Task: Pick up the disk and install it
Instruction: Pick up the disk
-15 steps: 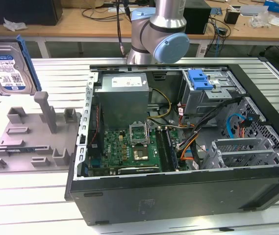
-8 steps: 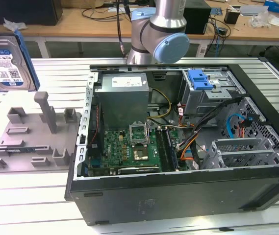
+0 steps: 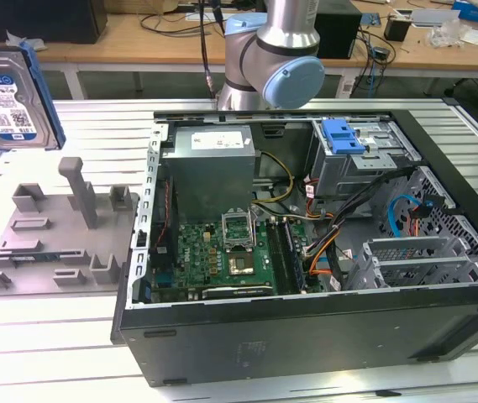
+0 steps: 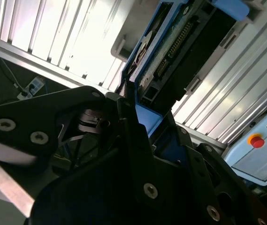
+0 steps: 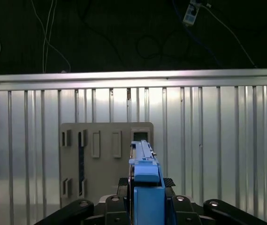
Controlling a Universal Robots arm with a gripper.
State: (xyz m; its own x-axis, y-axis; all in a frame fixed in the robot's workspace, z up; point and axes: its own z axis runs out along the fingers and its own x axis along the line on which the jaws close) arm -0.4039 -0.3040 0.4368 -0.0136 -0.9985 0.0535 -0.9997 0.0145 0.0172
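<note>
Where the disk point(image 3: 3, 96) is: up in the air at the exterior view's far left, label face showing, roughly upright, well apart from the case point(image 3: 306, 277).
Claw point(image 5: 146, 182): clamped on the disk. In the first wrist view the blue carrier stands edge-on between the black fingers point(image 5: 124, 181), and in the second wrist view a finger lies flat against the blue frame.
Why that grip: we reckon pinching one end leaves most of the disk sticking out past the claw, so the body stays free to go into a slot.
Fixture point(image 3: 54, 239): grey plate with pegs and slots, lying on the tabletop point(image 3: 70, 336) just beside the case. The first wrist view looks straight down on it and the disk hangs clear above it, not touching.
Case: lying open side up, so we can see right in. The cage point(image 3: 365, 159) with a blue latch point(image 3: 344, 134) sits at the case's back right in the exterior view.
Arm point(image 3: 272, 50): base behind the case.
Progress: we'd say the pick-up looks done and the install isn't done yet.
</note>
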